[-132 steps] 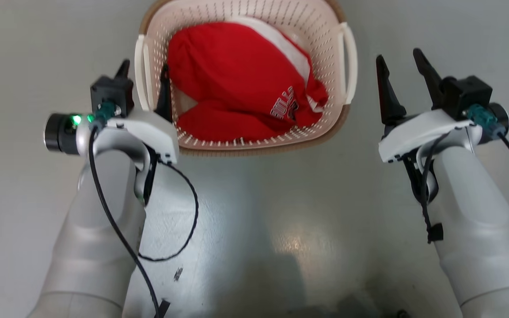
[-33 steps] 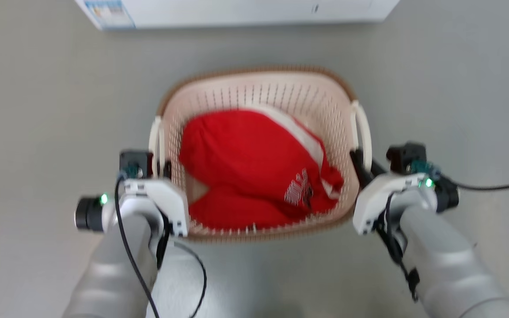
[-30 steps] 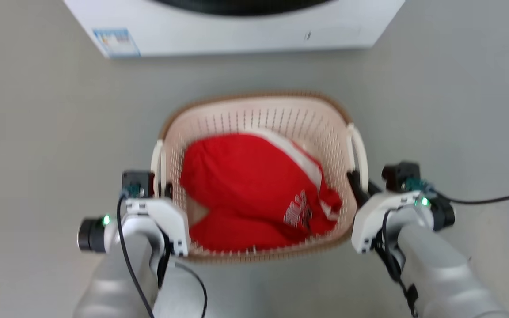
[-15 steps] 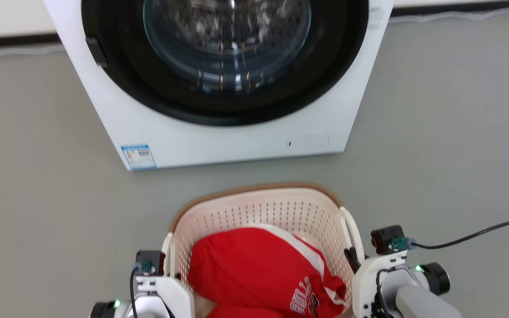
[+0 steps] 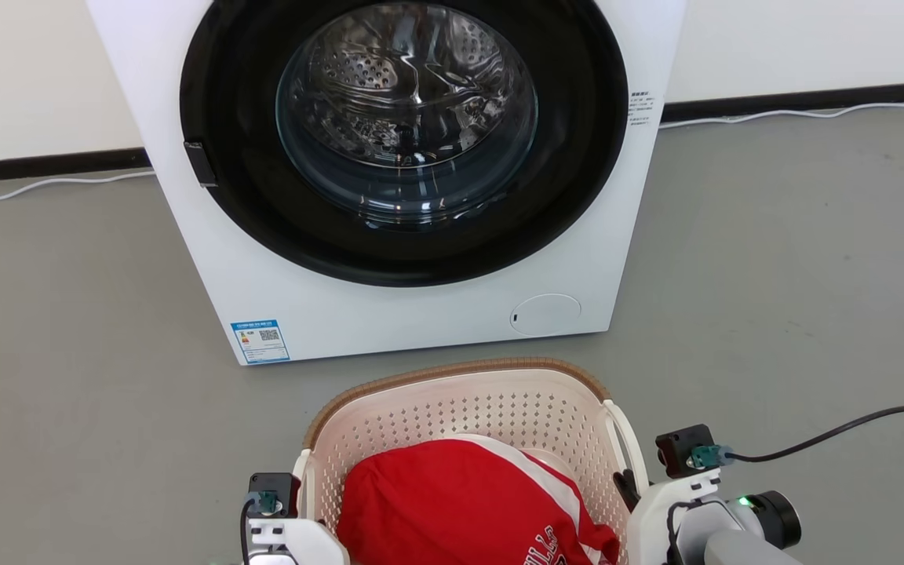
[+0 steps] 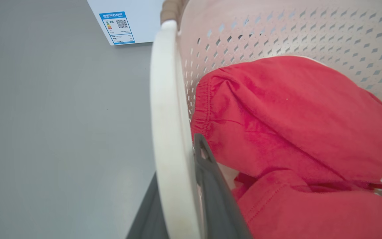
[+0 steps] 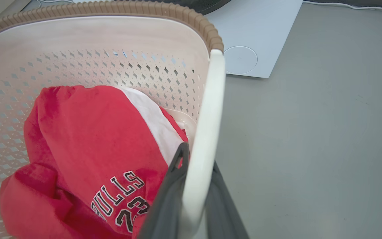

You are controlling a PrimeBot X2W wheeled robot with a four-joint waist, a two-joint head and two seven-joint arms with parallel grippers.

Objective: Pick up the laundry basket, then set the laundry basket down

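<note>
**Left gripper** (image 6: pixel 177 186): jaws pinching left loop handle (image 6: pixel 164 99) of basket (image 5: pixel 460 392). One finger sits inside wall beside red shirt (image 6: pixel 293 116), other outside.

**Basket:** spans gap between both pairs of jaws, handle-to-handle axis running left to right. Each arm grips own near side, neither nearer. Open top up, roughly level. Base clear of floor (image 5: pixel 67 353).

**Washing machine** (image 5: pixel 421 314): beyond far rim, apart from it.

**Right gripper** (image 7: pixel 196 166): jaws clamped on right loop handle (image 7: pixel 211 99), same inside-outside straddle.

**Judged:** setting down needs both arms lowering evenly, else basket tips.
</note>
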